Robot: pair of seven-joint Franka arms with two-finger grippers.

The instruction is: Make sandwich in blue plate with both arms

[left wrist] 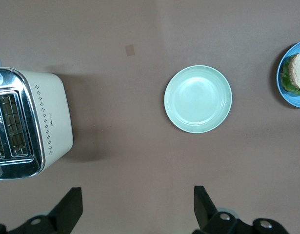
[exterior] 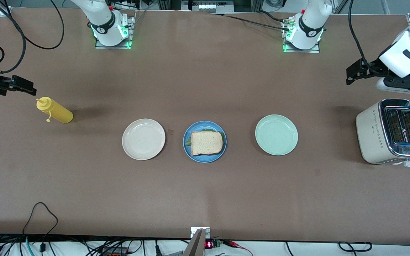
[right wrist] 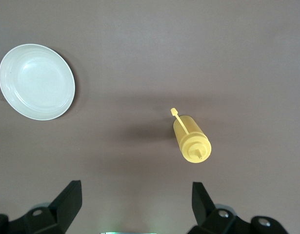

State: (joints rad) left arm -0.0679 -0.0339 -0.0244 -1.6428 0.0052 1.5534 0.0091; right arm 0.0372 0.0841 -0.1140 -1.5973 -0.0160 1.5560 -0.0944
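A robotics lab: two arm bases (exterior: 110, 30) bolted to a cable-strewn brown table (exterior: 205, 199).

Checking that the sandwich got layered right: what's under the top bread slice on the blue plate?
Green lettuce pokes out from under the top slice on the blue plate. A bottom slice, if any, is covered and cannot be seen.

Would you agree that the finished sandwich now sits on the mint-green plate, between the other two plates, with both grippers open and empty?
Not quite: the sandwich sits on the blue plate, as the front view shows. The mint-green plate is bare, toward the left arm's end. The rest holds: the blue plate lies between the other two, and the left gripper and right gripper are open and empty.
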